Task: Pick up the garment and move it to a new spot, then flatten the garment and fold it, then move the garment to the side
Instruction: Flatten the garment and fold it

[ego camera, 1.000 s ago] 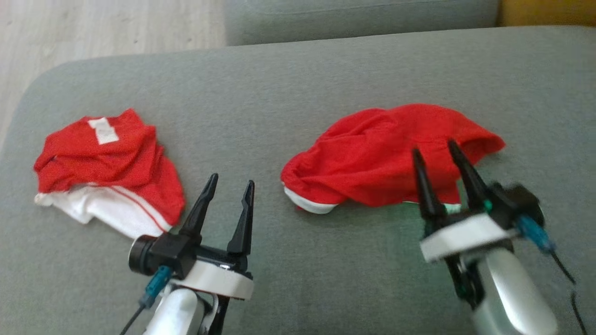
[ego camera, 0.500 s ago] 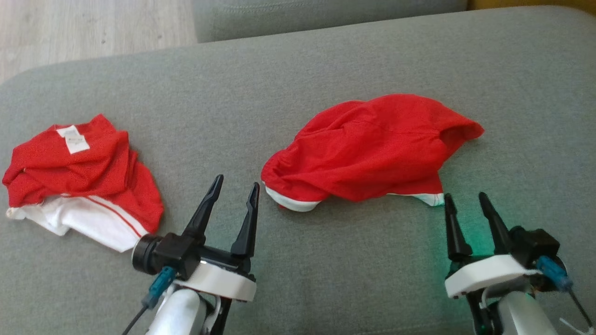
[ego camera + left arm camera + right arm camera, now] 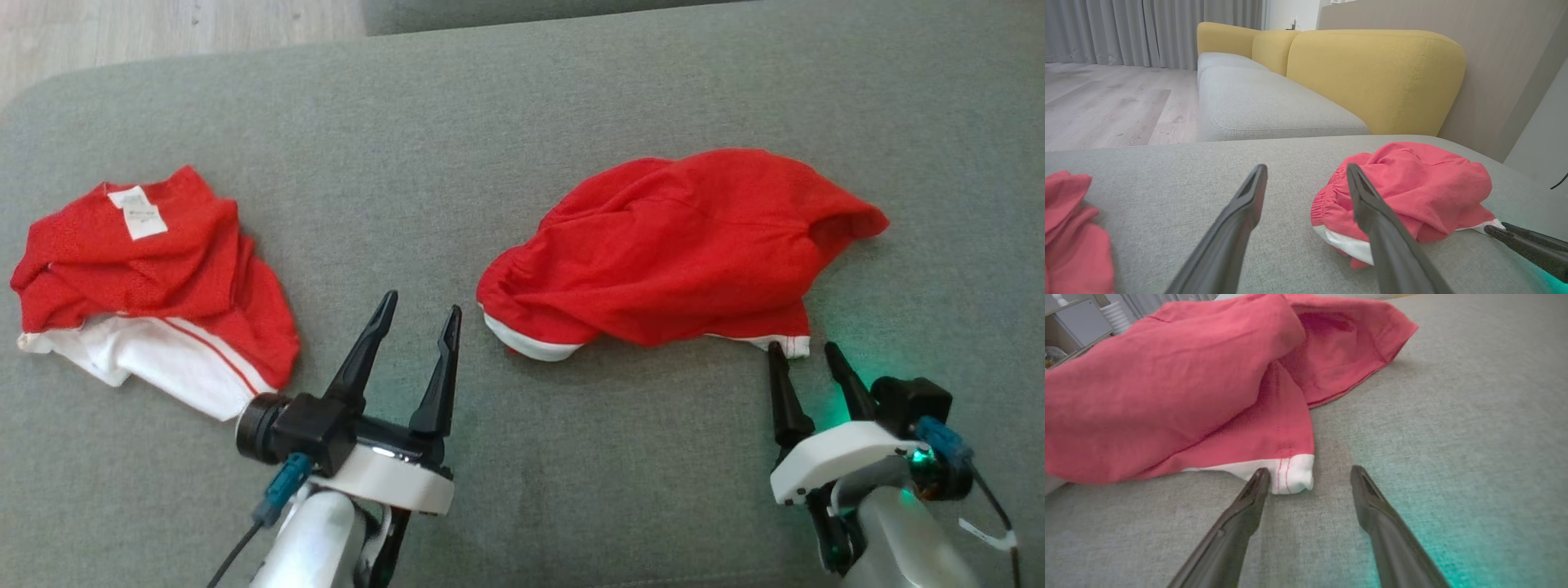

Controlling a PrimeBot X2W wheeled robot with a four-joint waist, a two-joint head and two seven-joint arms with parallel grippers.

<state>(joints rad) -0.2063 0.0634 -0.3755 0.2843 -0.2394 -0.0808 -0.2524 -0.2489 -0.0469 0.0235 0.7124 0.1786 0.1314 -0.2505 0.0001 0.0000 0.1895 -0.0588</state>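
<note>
the red garment (image 3: 678, 253) lies crumpled in the centre-right of the head view on the grey sofa cushion (image 3: 522, 98). a second red and white garment (image 3: 155, 278) sits well apart at the left edge. both pairs of jaws stand wide apart and hold nothing.

the step in hand looks like the first pick-up. the right jaws sit at the lower right, one fingertip (image 3: 1259, 477) just beside the white hem corner (image 3: 1294, 477). to do it well, they should probably ease forward until the hem lies fully between them. they should bite above the white band, so that both layers are caught and not just the edge. the left jaws point at the gathered end (image 3: 1327, 204) and could take it there to spread the load.

the right wrist view shows the hem stitching and an open leg hole (image 3: 1331, 330), which the head view flattens to a red mound. the left wrist view gives the yellow backrest (image 3: 1372, 77) and wood floor (image 3: 1106, 110). the head view alone shows the label (image 3: 139, 212) on the other garment.
</note>
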